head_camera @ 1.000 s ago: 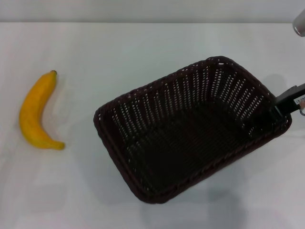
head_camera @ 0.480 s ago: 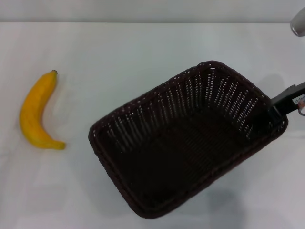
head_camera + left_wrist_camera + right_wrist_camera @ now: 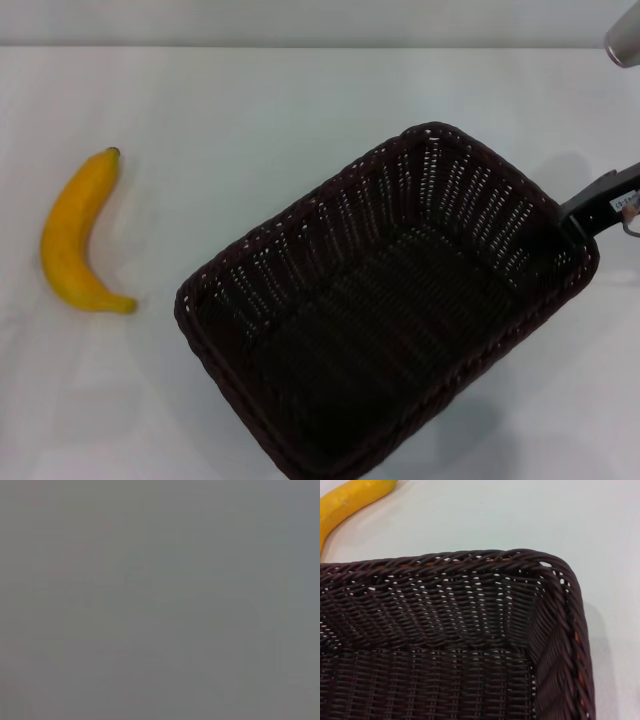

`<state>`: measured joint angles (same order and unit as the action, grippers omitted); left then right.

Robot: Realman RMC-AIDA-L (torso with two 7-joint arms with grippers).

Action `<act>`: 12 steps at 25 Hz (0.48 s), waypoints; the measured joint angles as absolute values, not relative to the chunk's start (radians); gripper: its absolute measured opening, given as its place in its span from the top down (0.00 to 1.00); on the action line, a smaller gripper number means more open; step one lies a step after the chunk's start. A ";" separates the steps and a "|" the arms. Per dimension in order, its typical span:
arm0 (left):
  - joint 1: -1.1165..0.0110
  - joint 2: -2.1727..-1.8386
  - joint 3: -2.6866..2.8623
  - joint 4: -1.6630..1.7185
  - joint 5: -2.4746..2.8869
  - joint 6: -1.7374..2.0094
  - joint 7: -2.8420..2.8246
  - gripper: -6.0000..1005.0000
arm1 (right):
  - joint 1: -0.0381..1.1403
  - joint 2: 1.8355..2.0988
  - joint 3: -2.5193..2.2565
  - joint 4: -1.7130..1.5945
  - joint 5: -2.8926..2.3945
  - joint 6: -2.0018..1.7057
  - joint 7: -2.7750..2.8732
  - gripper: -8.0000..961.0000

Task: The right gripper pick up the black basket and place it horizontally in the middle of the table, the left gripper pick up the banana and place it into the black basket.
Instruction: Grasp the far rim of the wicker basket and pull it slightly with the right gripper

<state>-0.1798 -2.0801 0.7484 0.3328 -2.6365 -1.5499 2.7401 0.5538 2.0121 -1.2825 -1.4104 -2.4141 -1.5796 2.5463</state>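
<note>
The right gripper point(image 3: 578, 222) clamps the right rim of the dark woven rectangular basket point(image 3: 385, 310), yellow curved banana point(image 3: 77, 234) well left

The black basket point(image 3: 385, 310), dark open-weave wicker with a braided rim, sits skewed across the table point(image 3: 250, 110), open side up, its near corner reaching the front edge. The banana point(image 3: 72, 236), yellow-orange with a dark stem tip, lies flat near the left edge, well apart from the basket.

Dark woven wicker basket point(image 3: 385, 310), matt and ribbed; smooth-skinned banana point(image 3: 75, 235); smooth white tabletop point(image 3: 250, 110).
</note>
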 joint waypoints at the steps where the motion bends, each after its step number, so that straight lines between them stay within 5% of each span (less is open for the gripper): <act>1: -0.180 -2.080 0.748 0.333 -2.636 -1.550 2.740 0.17 | 0.554 2.012 -1.284 -1.409 -2.414 -1.580 2.546 0.81; 12: -0.183 -2.079 0.748 0.333 -2.635 -1.547 2.740 0.17 | 0.555 2.010 -1.296 -1.405 -2.417 -1.579 2.550 0.82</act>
<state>-0.1834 -2.0786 0.7484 0.3328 -2.6353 -1.5475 2.7397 0.5554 2.0097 -1.2956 -1.4048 -2.4172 -1.5787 2.5503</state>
